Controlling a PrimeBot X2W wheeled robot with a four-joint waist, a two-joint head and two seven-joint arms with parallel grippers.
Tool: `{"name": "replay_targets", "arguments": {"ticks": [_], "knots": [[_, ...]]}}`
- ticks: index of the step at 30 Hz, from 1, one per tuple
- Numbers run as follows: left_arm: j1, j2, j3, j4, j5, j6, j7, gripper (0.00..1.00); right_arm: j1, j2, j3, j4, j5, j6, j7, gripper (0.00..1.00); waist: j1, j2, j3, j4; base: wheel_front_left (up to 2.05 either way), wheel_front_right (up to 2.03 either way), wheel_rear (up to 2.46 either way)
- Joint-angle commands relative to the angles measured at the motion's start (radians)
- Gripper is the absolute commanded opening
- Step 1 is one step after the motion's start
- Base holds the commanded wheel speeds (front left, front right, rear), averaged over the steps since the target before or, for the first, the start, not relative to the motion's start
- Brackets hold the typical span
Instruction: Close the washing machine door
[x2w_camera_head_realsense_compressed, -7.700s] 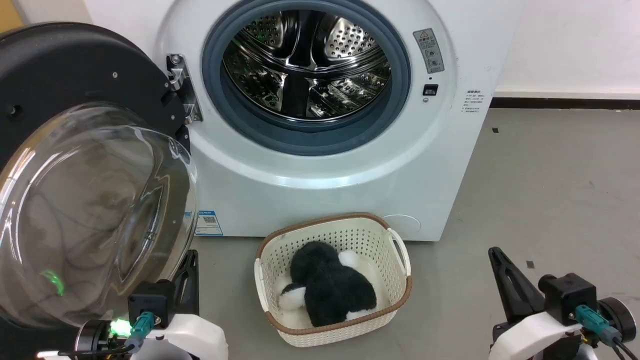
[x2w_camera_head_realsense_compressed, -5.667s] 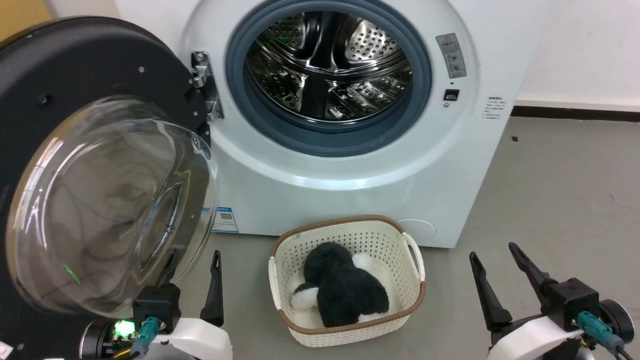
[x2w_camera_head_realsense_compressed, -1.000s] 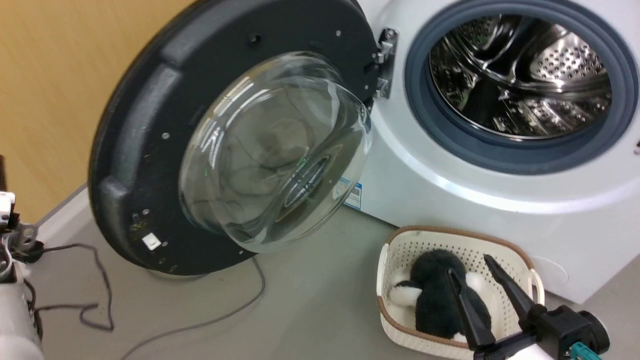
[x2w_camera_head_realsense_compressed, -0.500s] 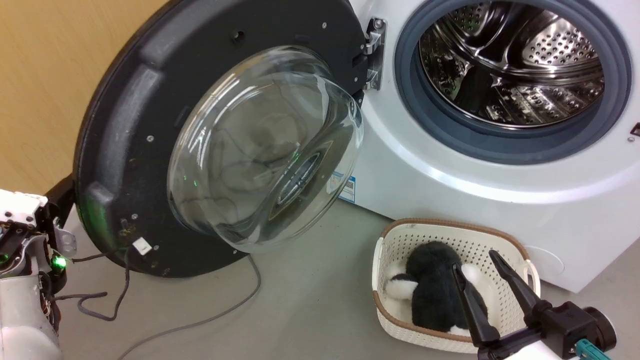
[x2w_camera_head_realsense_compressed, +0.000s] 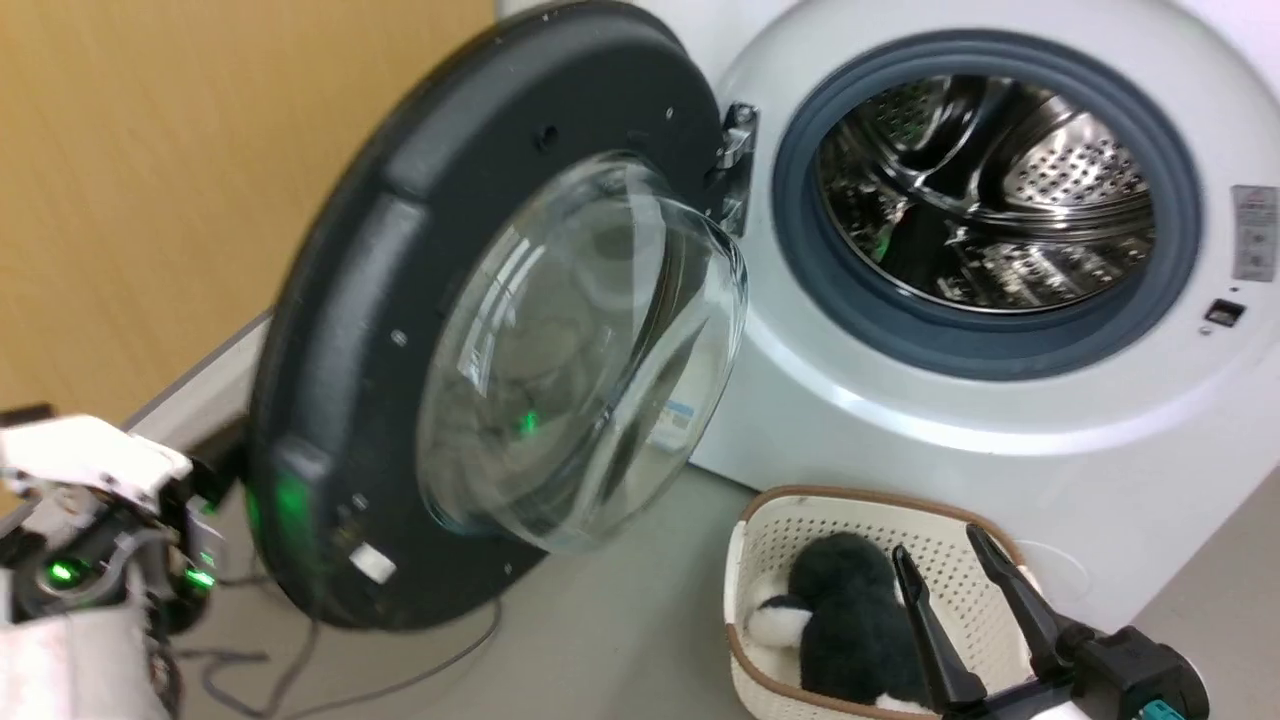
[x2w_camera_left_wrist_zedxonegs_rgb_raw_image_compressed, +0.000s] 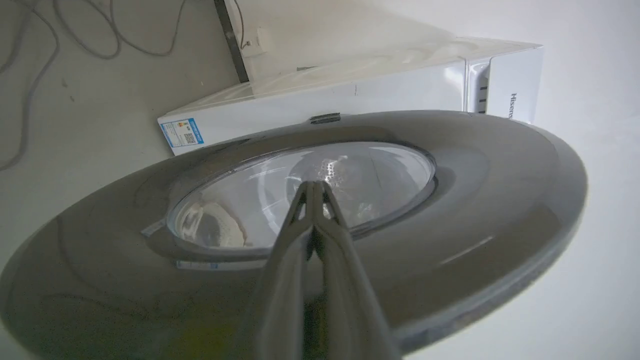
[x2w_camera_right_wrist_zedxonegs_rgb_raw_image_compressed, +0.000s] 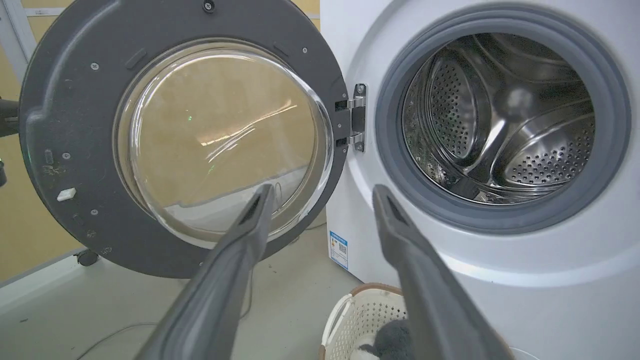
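1. Dark fingers of the right gripper (x2w_camera_head_realsense_compressed: 935, 542): near right, spread wide with nothing between them, over the cream basket (x2w_camera_head_realsense_compressed: 760, 520) holding a black-and-white plush (x2w_camera_head_realsense_compressed: 850, 620). Not in play.
2. Left gripper (x2w_camera_left_wrist_zedxonegs_rgb_raw_image_compressed: 313, 186): fingers pinched together and empty, lying along the outer face of the washing machine door (x2w_camera_left_wrist_zedxonegs_rgb_raw_image_compressed: 475, 210), tips over the window. Touching or just off it, I cannot tell. Its pale forearm (x2w_camera_head_realsense_compressed: 90, 455) sits near left, behind the door's free edge.
3. The door hangs open to the left of the washing machine (x2w_camera_head_realsense_compressed: 950, 440), partway round. Its inner side and glass bowl (x2w_camera_head_realsense_compressed: 590, 350) face right. The port is uncovered.
4. Handling, my read:
   - The door is stiff and fairly heavy, and it moves only about the hinge (x2w_camera_head_realsense_compressed: 735, 150).
   - No grasp is needed; a flat push does it.
   - The glossy outer face looks slippery, so pinched tips may skate.
   - The bowl is glass, so don't load it.
5. Where to push: on the black rim of the outer face, out by the free edge and far from the hinge for leverage. Avoid the window centre.
6. Far: the steel drum (x2w_camera_head_realsense_compressed: 980, 190) and grey seal (x2w_camera_head_realsense_compressed: 1000, 350) show nothing across the port. The latch likely wants a firm last press. I can't judge basket clearance under the swing from here.
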Motion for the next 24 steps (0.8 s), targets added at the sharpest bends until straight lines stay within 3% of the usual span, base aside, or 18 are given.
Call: {"name": "replay_targets", "arguments": {"ticks": [1, 7, 14, 18, 24], "knots": [[0.022, -0.025, -0.012, -0.012, -0.004, 0.004, 0.014, 0.0, 0.013, 0.003, -0.004, 0.003, 0.005, 0.001, -0.009, 1.0, 0.0001, 0.0, -0.011, -0.011, 0.0, 0.0, 0.0], [0.17, -0.123, -0.052, -0.248, -0.026, 0.075, 0.1, 0.0, 0.023, 0.012, -0.016, 0.009, 0.006, 0.001, -0.018, 1.0, 0.0001, 0.0, -0.036, -0.057, 0.0, 0.0, 0.0], [0.327, -0.178, -0.107, -0.485, -0.098, 0.17, 0.153, 0.0, 0.023, 0.015, -0.026, 0.009, 0.002, 0.001, -0.022, 1.0, 0.0001, 0.0, -0.039, -0.142, 0.0, 0.0, 0.0], [0.393, -0.185, -0.175, -0.568, -0.163, 0.209, 0.144, 0.0, 0.02, 0.011, -0.027, 0.01, -0.001, 0.001, -0.022, 1.0, 0.0001, 0.0, -0.033, -0.203, 0.0, 0.0, 0.0], [0.46, -0.185, -0.329, -0.631, -0.307, 0.242, 0.038, 0.0, 0.013, 0.004, -0.026, 0.003, -0.004, 0.001, -0.014, 1.0, 0.0001, 0.0, -0.016, -0.31, 0.0, 0.0, 0.0]]}}
